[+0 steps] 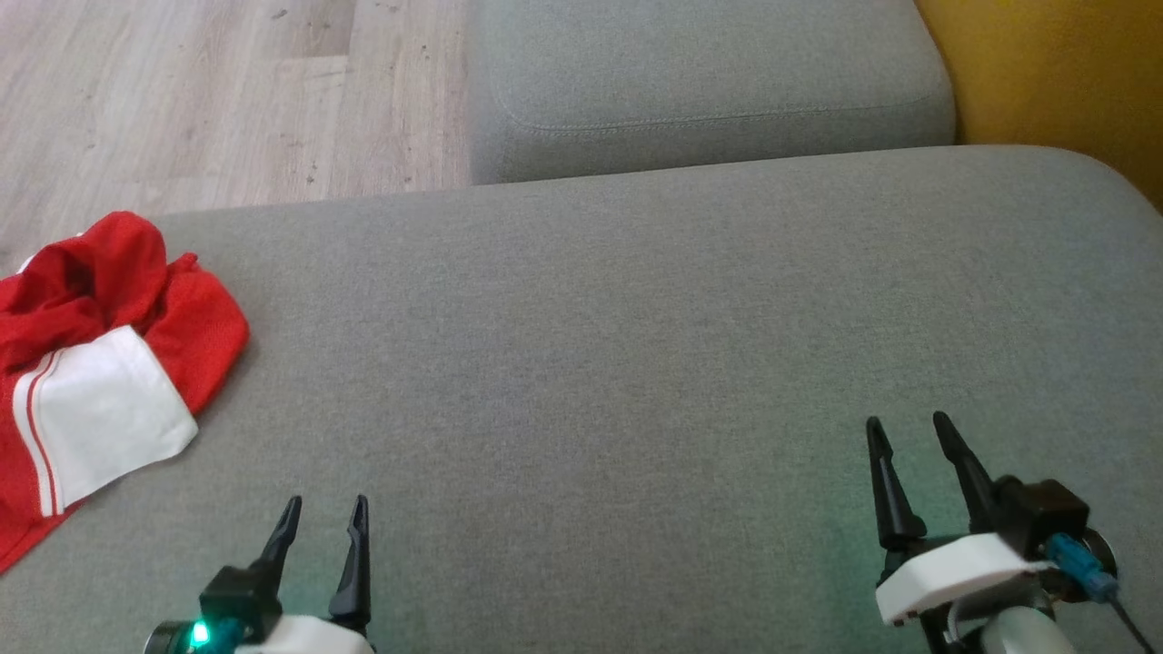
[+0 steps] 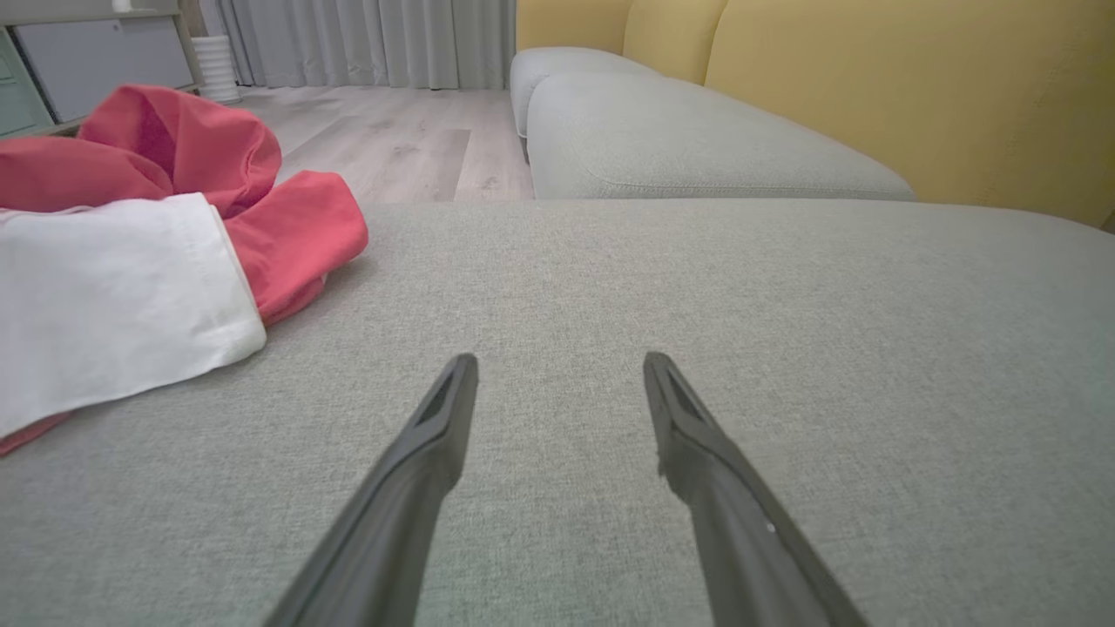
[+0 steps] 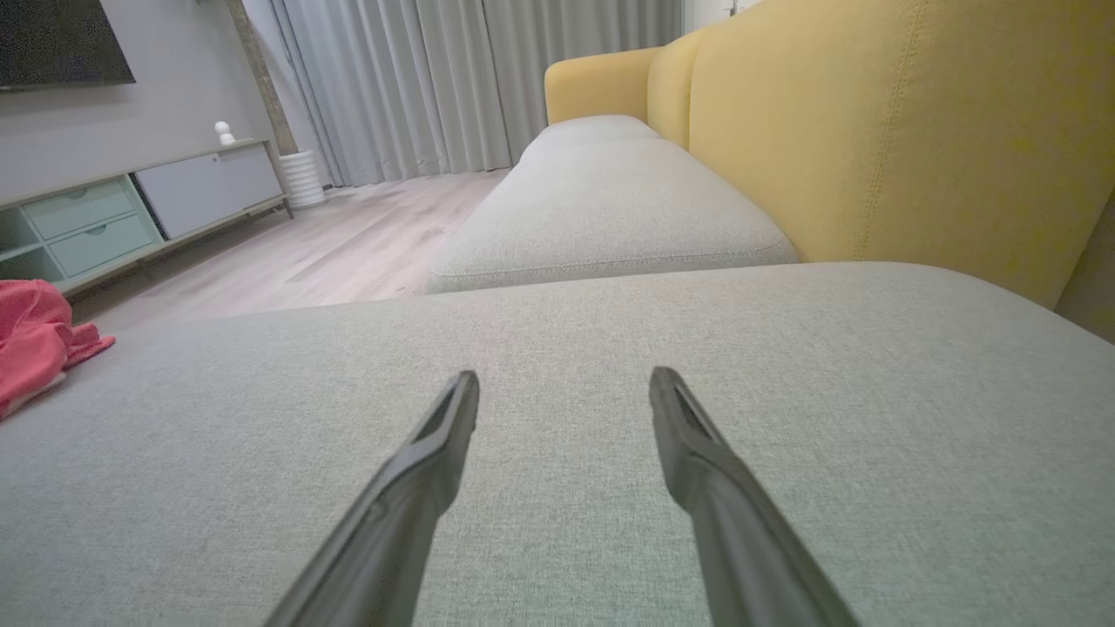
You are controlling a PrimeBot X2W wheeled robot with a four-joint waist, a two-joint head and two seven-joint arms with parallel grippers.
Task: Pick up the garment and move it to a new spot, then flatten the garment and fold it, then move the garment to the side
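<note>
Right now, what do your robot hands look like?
Each gripper has two long, black, pointed fingers on a white shell. The left gripper has a glowing green light at its base. The right gripper carries a blue plug with a thin black cable.

The garment [image 1: 91,300] lay crumpled in a heap at the left edge of the head view, from mid-height down to the lower left. It was bright red fabric with a white section, edged by two thin red stripes, lying on top, and the frame cut part of it off. It rested on the grey cushion [image 1: 591,363], and in the left wrist view it sat at the upper left, the white part lying flat in front and the red folds bunched up behind.
</note>
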